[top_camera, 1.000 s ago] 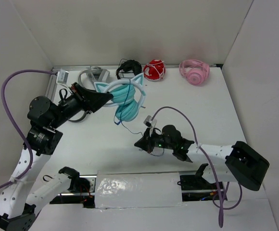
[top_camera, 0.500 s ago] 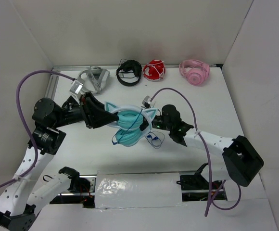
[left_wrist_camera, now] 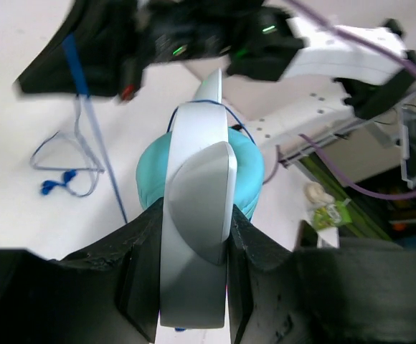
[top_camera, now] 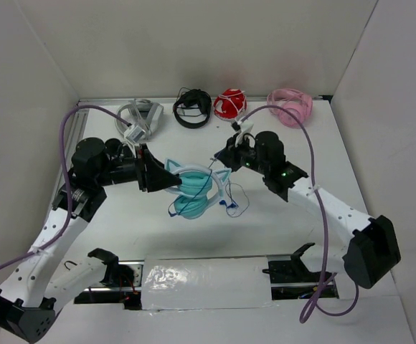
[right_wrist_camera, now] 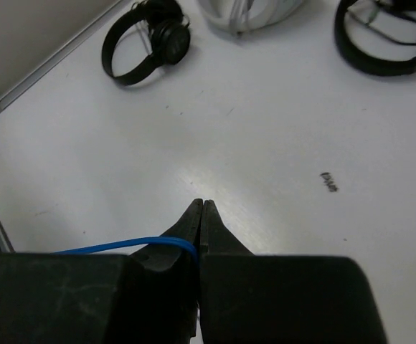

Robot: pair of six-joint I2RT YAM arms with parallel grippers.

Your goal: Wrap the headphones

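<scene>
The teal headphones [top_camera: 194, 190] with a pale cat-ear headband are held off the table in the middle of the top view. My left gripper [top_camera: 166, 179] is shut on the headband [left_wrist_camera: 195, 222], with the teal cups [left_wrist_camera: 150, 179] beyond it. My right gripper [top_camera: 221, 157] is shut on the thin blue cable [right_wrist_camera: 115, 246], which runs off to the left in the right wrist view. A loop of cable with its blue plug [top_camera: 231, 206] hangs below the cups; it also shows in the left wrist view [left_wrist_camera: 64, 175].
Along the back of the table lie grey-white headphones [top_camera: 138, 115], black headphones [top_camera: 193, 109], red headphones [top_camera: 229, 103] and pink headphones [top_camera: 290, 105]. A small black headset [right_wrist_camera: 147, 43] lies near the left rail. White walls enclose the table on three sides.
My left gripper has carried the headphones from the back left toward the table's middle and turned them. My right gripper has swung from the front up to beside the cat ears, drawing the cable.
</scene>
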